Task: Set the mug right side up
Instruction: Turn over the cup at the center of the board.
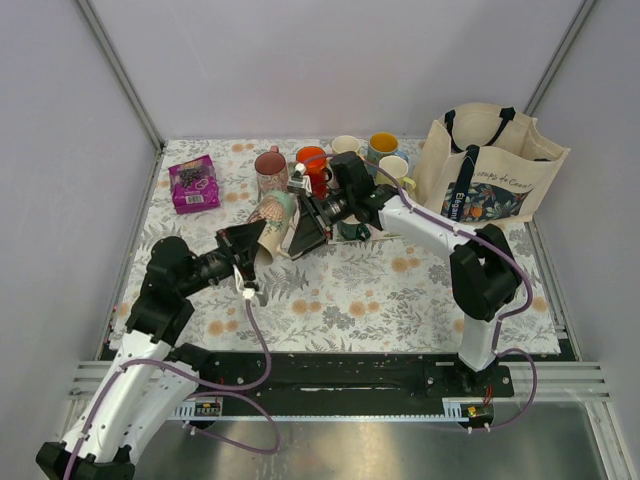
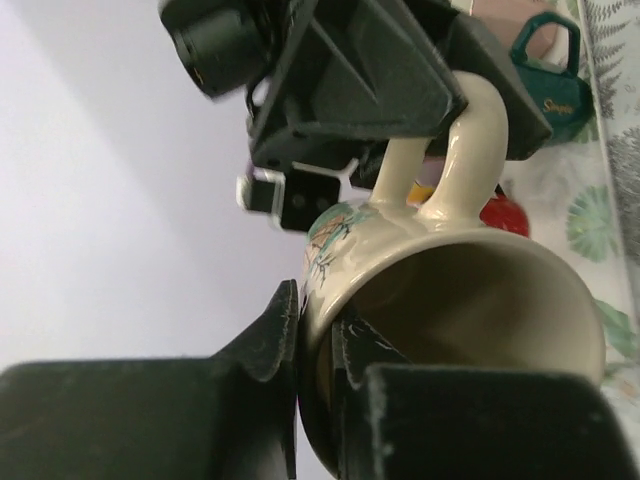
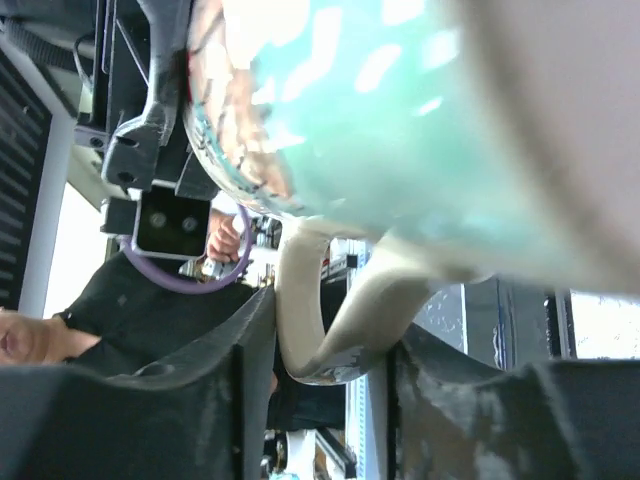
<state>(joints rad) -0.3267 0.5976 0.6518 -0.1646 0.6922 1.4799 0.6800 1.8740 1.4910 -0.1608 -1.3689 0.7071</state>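
A dusty pink mug [image 1: 270, 170] stands at the back of the floral mat, mouth up as far as I can tell, and neither gripper touches it. My left gripper holds a different mug, cream with a teal and pink pattern [image 1: 272, 213], tilted on its side above the mat. My left gripper [image 1: 254, 247] is shut on its rim [image 2: 330, 300], one finger inside and one outside. My right gripper [image 1: 300, 228] is opening around its cream handle [image 3: 300, 300]. The handle [image 2: 470, 140] also shows in the left wrist view.
A purple box [image 1: 194, 183] lies at the back left. A red mug [image 1: 313, 165], a yellow mug [image 1: 383, 146], a cream mug [image 1: 394, 168] and a small dark green mug [image 1: 352, 231] stand behind the arms. A tote bag [image 1: 490, 165] stands at the back right.
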